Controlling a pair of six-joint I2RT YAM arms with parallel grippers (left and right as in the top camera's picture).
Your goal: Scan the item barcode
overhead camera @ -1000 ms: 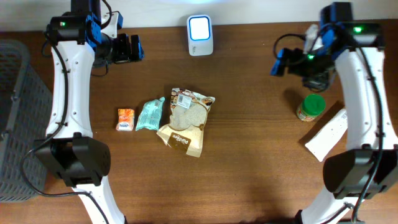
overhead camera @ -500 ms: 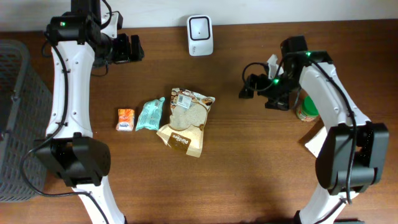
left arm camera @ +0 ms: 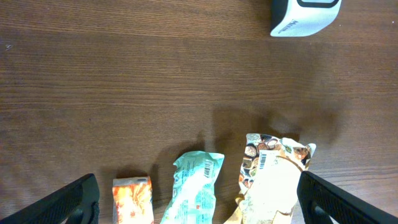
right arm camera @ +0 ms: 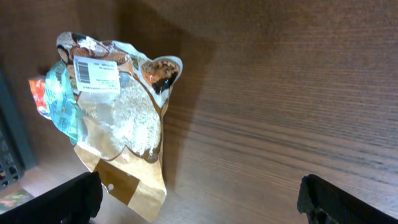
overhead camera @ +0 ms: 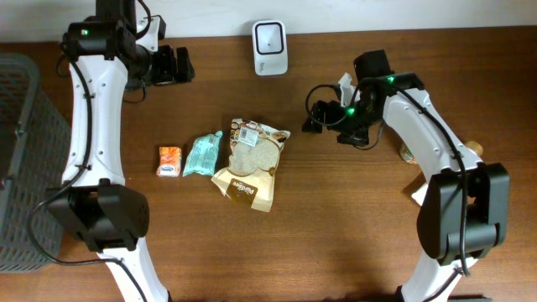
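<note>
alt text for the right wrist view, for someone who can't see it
A paper bag of grain lies on a dark wooden table, its white barcode label facing the camera, a teal packet beside it. The right gripper hangs open above.

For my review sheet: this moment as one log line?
left hand open, empty | right hand open, empty, near grain bag | grain bag flat, barcode up

Grey basket [overhead camera: 18, 151] cut by left edge, scanner [left arm camera: 305, 15] clipped at top edge of left wrist view, orange packet [left arm camera: 132, 200] cut at bottom, barcode label [right arm camera: 96, 71] print unreadable
</note>
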